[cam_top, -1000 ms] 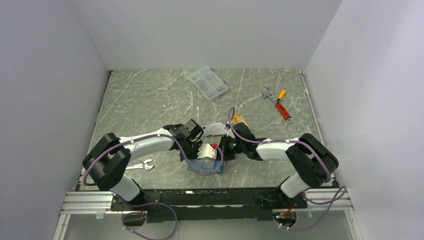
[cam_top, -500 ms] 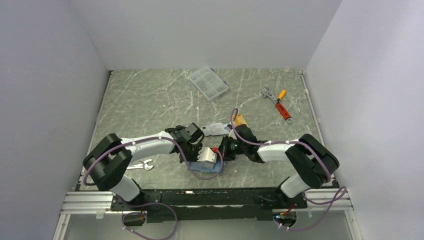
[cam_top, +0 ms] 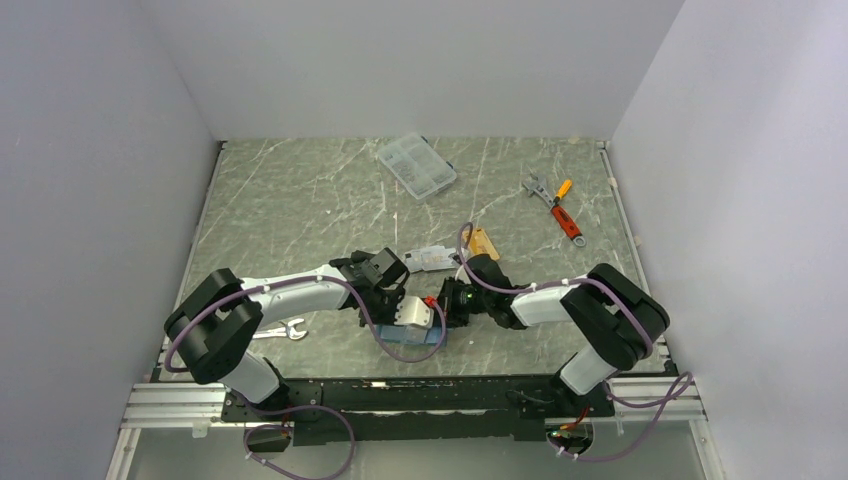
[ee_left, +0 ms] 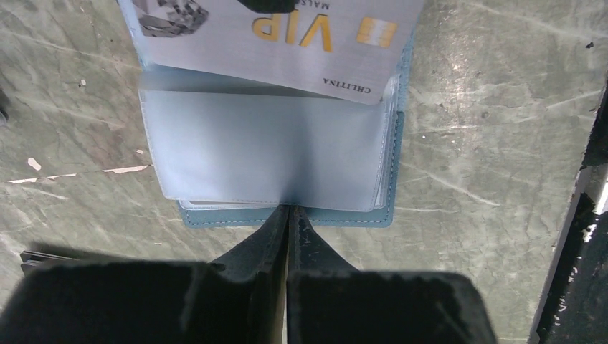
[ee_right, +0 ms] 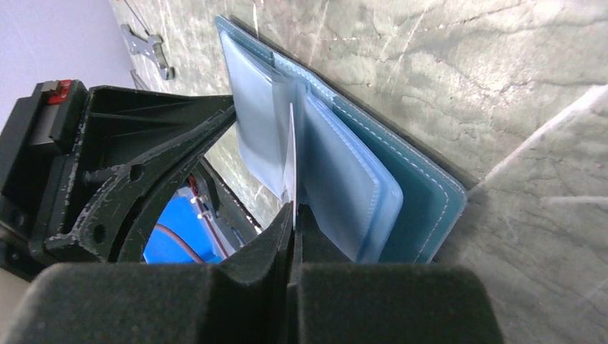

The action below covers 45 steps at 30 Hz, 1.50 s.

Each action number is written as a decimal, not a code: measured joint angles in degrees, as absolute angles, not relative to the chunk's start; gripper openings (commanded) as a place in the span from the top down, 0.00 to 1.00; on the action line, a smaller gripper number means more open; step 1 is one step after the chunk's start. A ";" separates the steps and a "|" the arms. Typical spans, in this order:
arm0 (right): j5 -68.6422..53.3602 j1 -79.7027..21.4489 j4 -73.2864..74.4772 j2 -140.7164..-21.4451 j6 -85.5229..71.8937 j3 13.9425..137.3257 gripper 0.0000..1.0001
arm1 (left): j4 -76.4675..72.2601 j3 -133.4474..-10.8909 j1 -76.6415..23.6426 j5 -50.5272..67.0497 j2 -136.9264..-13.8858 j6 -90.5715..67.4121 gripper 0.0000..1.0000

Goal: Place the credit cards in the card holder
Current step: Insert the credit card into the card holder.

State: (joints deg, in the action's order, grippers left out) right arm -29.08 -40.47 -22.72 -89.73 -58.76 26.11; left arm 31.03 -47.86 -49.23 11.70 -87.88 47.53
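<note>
Your right end effector (ee_right: 294,208) is clamped shut on a silver card (ee_left: 272,43) that has gold "VIP" lettering. In the right wrist view you see that card edge-on, standing between two of the clear sleeves of the card holder (ee_left: 358,217).

The card holder lies open on the table (cam_top: 300,200), close to the near edge and between your two arms. Its blue cover is flat on the table and its sleeves are fanned upward.

Your left end effector (ee_left: 288,211) has its fingers pressed together at the near edge of a clear sleeve, and it appears to be pinching that sleeve. From the left wrist view, most of the silver card sticks out beyond the far edge of the sleeves. Whether its leading edge is already inside a pocket cannot be told.

More cards lie on the table just beyond the end effectors: overlapping silver cards (cam_top: 430,258) and an orange card (cam_top: 484,240) to their right.

A clear compartment box (cam_top: 416,165) sits toward the back of the table. A wrench (cam_top: 283,328) lies beside your left arm. A small adjustable wrench (cam_top: 537,185) and an orange-handled tool (cam_top: 562,215) are at the far right.
</note>
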 measured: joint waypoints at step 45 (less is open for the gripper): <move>-33.39 -41.43 -25.34 -98.26 -56.93 31.29 1.00 | 31.51 -47.46 -50.46 8.10 -87.09 47.09 1.00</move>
State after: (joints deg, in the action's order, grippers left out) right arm -33.39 -41.43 -25.34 -98.26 -56.93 31.29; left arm 31.51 -47.46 -50.46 8.10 -87.09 47.09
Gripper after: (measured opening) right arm 0.008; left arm 0.015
